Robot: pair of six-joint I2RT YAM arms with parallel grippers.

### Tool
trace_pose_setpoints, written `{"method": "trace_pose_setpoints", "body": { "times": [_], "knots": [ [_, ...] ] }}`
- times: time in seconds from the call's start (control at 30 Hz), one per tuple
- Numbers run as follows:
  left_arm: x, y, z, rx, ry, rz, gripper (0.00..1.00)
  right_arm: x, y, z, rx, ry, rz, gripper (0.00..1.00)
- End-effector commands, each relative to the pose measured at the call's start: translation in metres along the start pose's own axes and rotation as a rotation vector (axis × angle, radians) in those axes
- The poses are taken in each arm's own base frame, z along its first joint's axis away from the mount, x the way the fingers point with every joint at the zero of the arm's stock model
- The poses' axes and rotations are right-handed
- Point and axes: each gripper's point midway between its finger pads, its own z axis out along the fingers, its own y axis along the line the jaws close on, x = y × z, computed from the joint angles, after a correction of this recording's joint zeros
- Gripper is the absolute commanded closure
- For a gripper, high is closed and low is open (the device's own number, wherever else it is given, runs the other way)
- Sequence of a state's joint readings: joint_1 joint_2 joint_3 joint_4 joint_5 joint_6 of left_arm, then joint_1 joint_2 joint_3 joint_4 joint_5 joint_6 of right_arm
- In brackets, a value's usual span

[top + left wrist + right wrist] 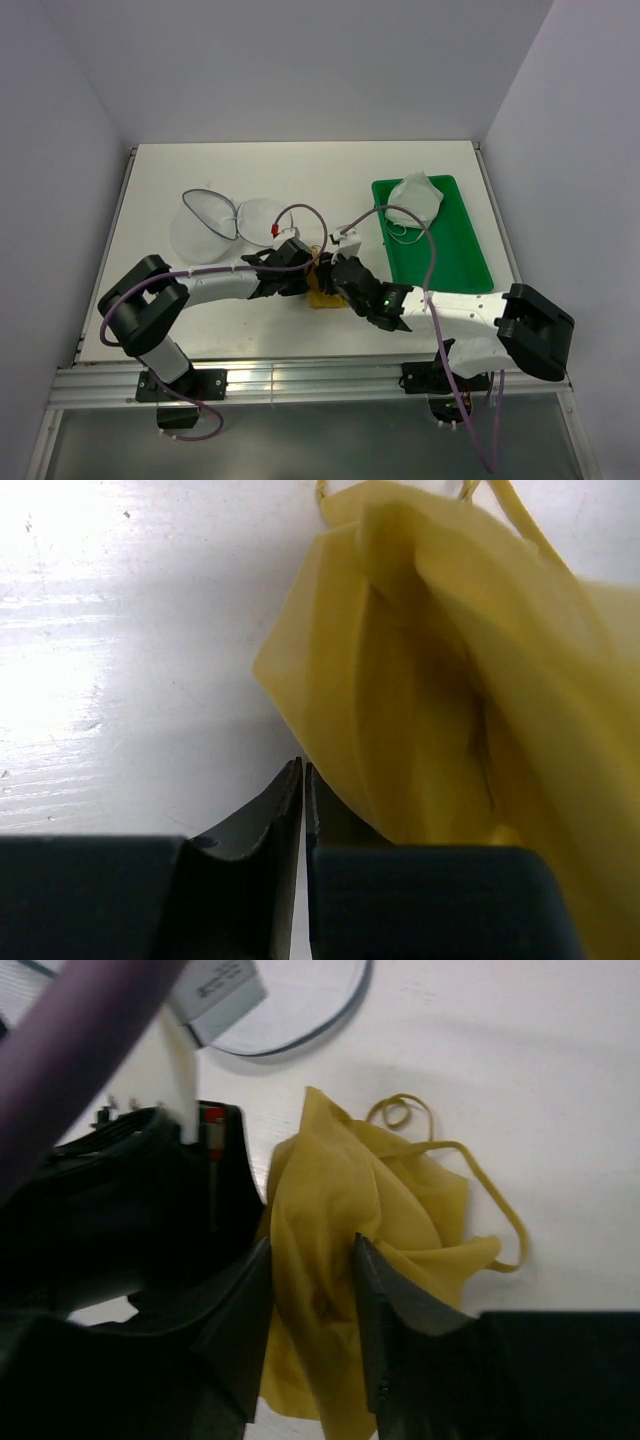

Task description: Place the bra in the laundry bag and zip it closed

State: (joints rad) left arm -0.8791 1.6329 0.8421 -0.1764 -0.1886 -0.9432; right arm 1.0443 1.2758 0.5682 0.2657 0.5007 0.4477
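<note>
Left gripper (pixel 308 272) is seen stretched in low from the left in the top view. The right gripper (pixel 335 280) is angled in from the right, and both are met over the bra (pixel 322 297). It's bunched on the table (pixel 250 170), with the laundry bag (pixel 215 222) lying open behind.

Left wrist: fingers pressed nearly together, nothing seen between, fabric beside one.

Right wrist: fingers partly apart astride a fold. An actual pinch can't be told.

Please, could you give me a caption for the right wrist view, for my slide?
Right gripper is astride a bunched fold of the bra on the table.
</note>
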Motion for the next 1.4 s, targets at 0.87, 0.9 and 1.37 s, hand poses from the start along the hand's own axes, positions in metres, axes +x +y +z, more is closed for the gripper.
{"method": "trace_pose_setpoints", "body": {
  "times": [0.87,0.9,1.37],
  "knots": [
    [-0.051,-0.009,-0.091,0.006,-0.168,0.152,0.7,-0.032,-0.028,-0.014,-0.059,0.068,0.325,0.3],
    [-0.047,-0.018,-0.089,0.043,-0.151,0.155,0.7,-0.02,-0.036,-0.015,-0.071,0.088,0.328,0.27],
    [-0.009,-0.034,-0.019,0.068,0.006,0.204,0.74,0.01,-0.027,0.007,-0.281,0.185,0.365,0.11]
  ]
}}
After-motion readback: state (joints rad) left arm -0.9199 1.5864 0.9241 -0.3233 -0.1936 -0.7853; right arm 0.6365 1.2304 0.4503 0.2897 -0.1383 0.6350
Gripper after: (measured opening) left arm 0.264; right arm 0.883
